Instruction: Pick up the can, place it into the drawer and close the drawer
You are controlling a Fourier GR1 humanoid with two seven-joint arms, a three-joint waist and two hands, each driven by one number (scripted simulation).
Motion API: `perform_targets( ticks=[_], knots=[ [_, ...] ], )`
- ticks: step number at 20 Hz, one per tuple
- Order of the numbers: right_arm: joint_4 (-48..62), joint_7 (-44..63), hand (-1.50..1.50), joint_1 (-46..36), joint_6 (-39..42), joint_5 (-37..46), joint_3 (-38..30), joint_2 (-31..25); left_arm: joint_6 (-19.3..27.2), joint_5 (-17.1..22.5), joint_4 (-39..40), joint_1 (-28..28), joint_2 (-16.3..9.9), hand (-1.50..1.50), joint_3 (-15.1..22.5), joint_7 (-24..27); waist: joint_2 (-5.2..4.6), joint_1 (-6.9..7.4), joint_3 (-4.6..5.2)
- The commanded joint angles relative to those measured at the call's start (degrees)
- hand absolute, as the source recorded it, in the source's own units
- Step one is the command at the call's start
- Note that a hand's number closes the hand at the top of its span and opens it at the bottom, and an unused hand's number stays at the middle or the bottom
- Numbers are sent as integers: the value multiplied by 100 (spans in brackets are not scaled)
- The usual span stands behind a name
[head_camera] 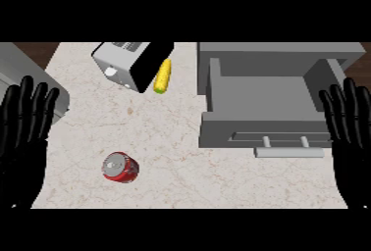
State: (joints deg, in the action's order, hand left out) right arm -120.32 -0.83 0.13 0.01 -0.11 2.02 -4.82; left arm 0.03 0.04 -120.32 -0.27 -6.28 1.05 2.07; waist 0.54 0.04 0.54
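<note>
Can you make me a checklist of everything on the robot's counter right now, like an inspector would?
Surface: pale marble counter, flat, no spills seen.
Job's things: red can on the counter at lower left, untouched; grey drawer at right, pulled open, nothing seen inside, handle toward the robot.
Clutter: toaster at the top, with a yellow corn cob lying beside it.
Hands: left hand at the left edge, open, resting; right hand at the right edge by the drawer, open, resting. Neither holds anything.
Cables: nothing seen.
Surroundings: a grey object at the upper left, partly cut off; dark wood past the counter's far corners.
</note>
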Motion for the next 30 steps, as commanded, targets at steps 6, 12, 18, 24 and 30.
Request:
perform_targets(
  ticks=[6,12,18,24,30],
  knots=[
    [-6,156,-150,-148,-137,-66,-276,16,1766,-1630,-1294,1473,616,-150,1060,-513,-21,85,-61],
    [390,1115,-150,385,-422,-65,-580,27,2896,-1561,-1307,2522,625,-150,1237,-1871,-41,58,-62],
    [247,1124,-150,467,-370,-121,-651,39,3500,-2712,-1820,2758,627,-150,2279,-2456,-49,6,-58],
    [-3,1204,-150,548,-257,-226,-797,-46,4116,-3167,-1444,2981,627,-150,3269,-2281,-41,13,-57],
    [89,1019,-150,728,-3,-459,-1037,-87,3889,-2316,-874,2262,539,-150,2203,-2426,-50,-5,-54]
  ],
)
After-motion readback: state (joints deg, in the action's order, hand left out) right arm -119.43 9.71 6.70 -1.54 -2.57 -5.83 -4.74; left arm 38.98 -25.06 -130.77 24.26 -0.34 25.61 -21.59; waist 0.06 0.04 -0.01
